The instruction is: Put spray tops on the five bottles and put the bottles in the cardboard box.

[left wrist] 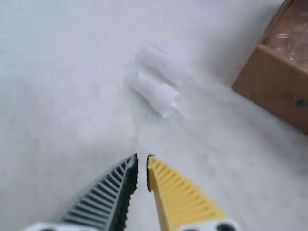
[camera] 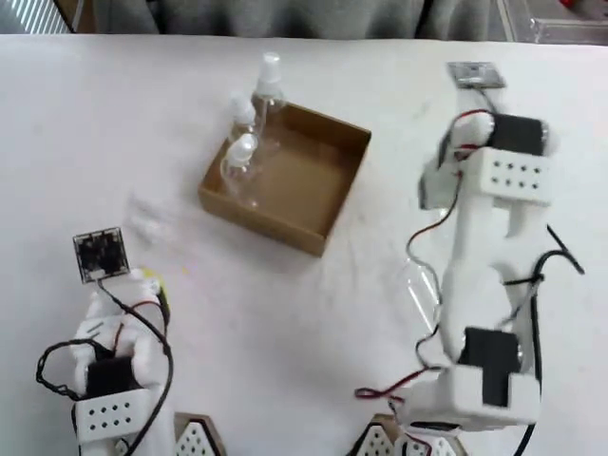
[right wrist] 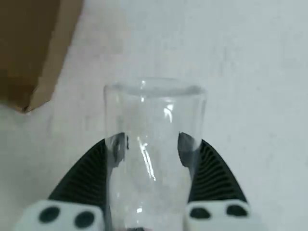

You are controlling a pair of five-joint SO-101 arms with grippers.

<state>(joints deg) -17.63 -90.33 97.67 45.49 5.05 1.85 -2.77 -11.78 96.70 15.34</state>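
Observation:
The cardboard box (camera: 285, 226) sits mid-table with three clear bottles (camera: 244, 152) standing in its far left corner, each with a white spray top. Two white spray tops (left wrist: 155, 86) lie side by side on the table ahead of my left gripper (left wrist: 143, 166), which is shut and empty, hovering over bare table. They appear faintly between that gripper (camera: 147, 281) and the box. My right gripper (right wrist: 151, 144) is shut on a clear bottle (right wrist: 154, 108) with no top, its flat base pointing away from the camera. A faint bottle outline (camera: 425, 290) shows beside the right arm.
The box's brown wall (left wrist: 279, 86) stands just beyond the spray tops, and its corner (right wrist: 29, 53) is to the left of the held bottle. Red and black cables hang along the right arm (camera: 494, 237). White tabletop lies between the arms.

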